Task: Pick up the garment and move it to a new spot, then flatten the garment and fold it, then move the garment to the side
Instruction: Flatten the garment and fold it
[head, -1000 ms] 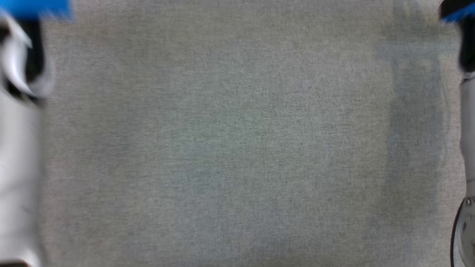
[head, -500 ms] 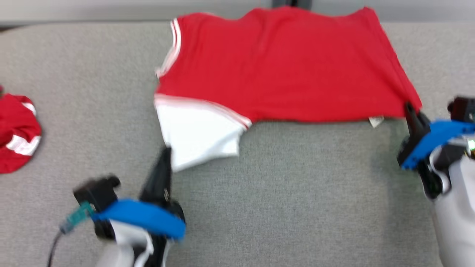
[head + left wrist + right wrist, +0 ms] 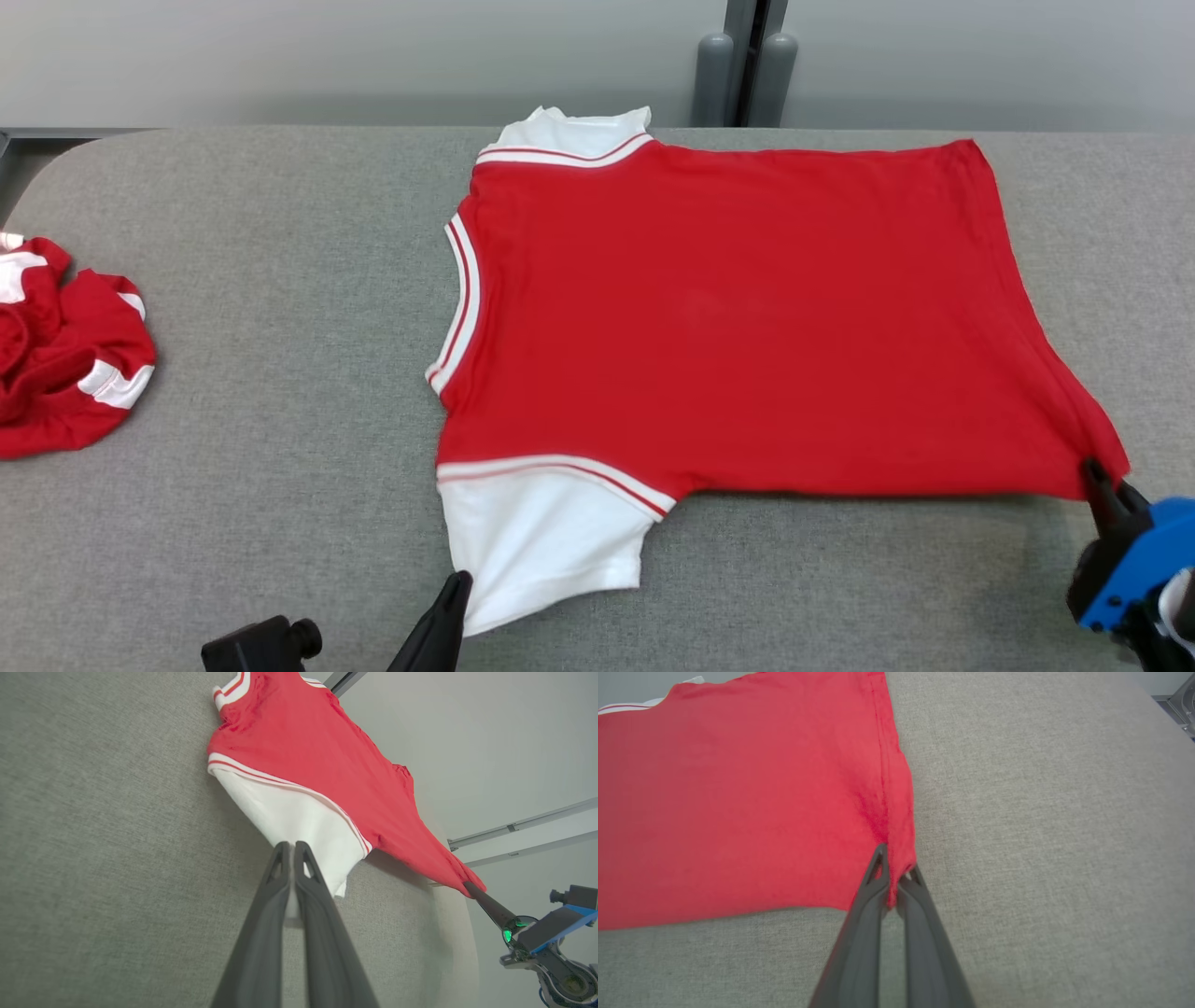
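Observation:
A red garment (image 3: 738, 317) with white sleeves and striped trim lies spread on the grey table (image 3: 280, 280), neck to the left, hem to the right. At the near left, my left gripper (image 3: 457, 586) is shut on the edge of the near white sleeve (image 3: 541, 546); the left wrist view shows the cloth (image 3: 303, 821) pinched between my closed fingers (image 3: 292, 851). My right gripper (image 3: 1092, 471) is shut on the near hem corner, and red fabric (image 3: 738, 802) bunches between its fingers (image 3: 896, 872) in the right wrist view. The right gripper (image 3: 472, 889) also appears in the left wrist view.
A second red and white garment (image 3: 65, 355) lies crumpled at the table's left edge. A grey wall and two grey posts (image 3: 747, 65) stand behind the table. Bare table surface runs along the near edge between my grippers and right of the hem.
The head camera has tilted up from bare table to the whole garment. The garment now lies nearer and flatter, with both grippers drawn toward the near edge, still gripping it.

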You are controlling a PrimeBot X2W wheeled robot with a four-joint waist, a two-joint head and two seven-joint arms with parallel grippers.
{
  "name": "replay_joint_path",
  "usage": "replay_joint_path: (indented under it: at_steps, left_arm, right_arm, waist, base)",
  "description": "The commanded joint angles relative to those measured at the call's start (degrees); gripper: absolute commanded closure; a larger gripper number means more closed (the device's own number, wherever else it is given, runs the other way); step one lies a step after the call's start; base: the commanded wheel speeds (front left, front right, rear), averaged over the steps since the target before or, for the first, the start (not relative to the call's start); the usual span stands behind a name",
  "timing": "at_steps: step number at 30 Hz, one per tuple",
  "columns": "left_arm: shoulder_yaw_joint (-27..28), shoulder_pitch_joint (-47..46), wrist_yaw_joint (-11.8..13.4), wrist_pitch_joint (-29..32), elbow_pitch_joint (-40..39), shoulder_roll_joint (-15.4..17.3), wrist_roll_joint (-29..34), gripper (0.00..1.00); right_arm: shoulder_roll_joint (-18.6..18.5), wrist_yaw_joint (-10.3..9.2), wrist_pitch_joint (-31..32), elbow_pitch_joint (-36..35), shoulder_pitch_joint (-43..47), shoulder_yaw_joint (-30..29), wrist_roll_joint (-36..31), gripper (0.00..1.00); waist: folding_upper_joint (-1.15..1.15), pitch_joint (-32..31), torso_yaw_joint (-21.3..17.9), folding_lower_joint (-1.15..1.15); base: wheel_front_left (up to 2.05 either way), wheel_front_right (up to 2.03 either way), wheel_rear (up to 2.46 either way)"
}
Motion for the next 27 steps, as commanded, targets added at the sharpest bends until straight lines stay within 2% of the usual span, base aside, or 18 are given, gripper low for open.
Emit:
replay_joint_path:
  at_steps: [1,3,7,12,13,17,18,27]
  left_arm:
    - [0.12,1.02,0.57,0.46,-1.52,0.09,-0.33,1.00]
    - [0.28,1.85,0.80,1.11,-2.93,0.51,-1.06,1.00]
    - [0.29,-1.07,-0.35,0.48,-3.51,-0.21,-1.25,1.00]
    - [0.76,-9.07,-1.96,-0.47,0.01,-1.65,-0.02,1.00]
    - [1.04,-10.85,-2.27,-0.77,0.97,-2.72,-0.64,1.00]
    - [1.17,-15.74,-3.51,0.11,4.01,-3.31,-1.49,1.00]
    - [1.17,-17.33,-3.75,0.23,5.30,-2.94,-0.73,1.00]
    - [3.19,-32.14,-5.25,-4.25,18.01,-7.10,0.29,1.00]
  right_arm:
    - [0.32,0.01,1.39,-3.08,2.24,-0.64,-0.01,1.00]
    - [0.49,0.01,3.37,-6.29,4.47,-1.09,0.06,1.00]
    - [0.52,0.01,2.92,-8.22,4.68,-1.11,2.83,1.00]
    - [0.54,0.02,2.07,-5.89,0.58,-0.44,2.85,1.00]
    - [0.53,0.02,2.15,-5.19,-0.47,0.00,2.65,1.00]
    - [0.44,0.01,2.87,-3.20,-4.12,1.15,2.28,1.00]
    - [0.50,0.03,3.05,-2.65,-5.39,1.69,1.66,1.00]
    - [0.49,0.02,1.88,3.09,-15.04,2.02,1.18,1.00]
  waist:
    - [0.00,0.08,-0.05,0.01]
    - [0.00,0.23,-0.17,0.01]
    - [0.00,0.64,-0.71,0.01]
    - [0.00,1.29,-1.22,0.01]
    - [0.00,1.52,-1.48,0.01]
    - [0.00,2.59,-2.26,0.01]
    - [0.00,2.99,-2.34,0.01]
    - [0.00,6.94,-2.10,0.01]
  base:
    - [0.00,0.00,0.00]
    - [0.00,0.00,0.00]
    - [0.00,0.00,0.00]
    - [0.00,0.00,0.00]
    - [0.00,0.00,0.00]
    - [0.00,0.00,0.00]
    - [0.00,0.00,0.00]
    - [0.00,0.00,0.00]
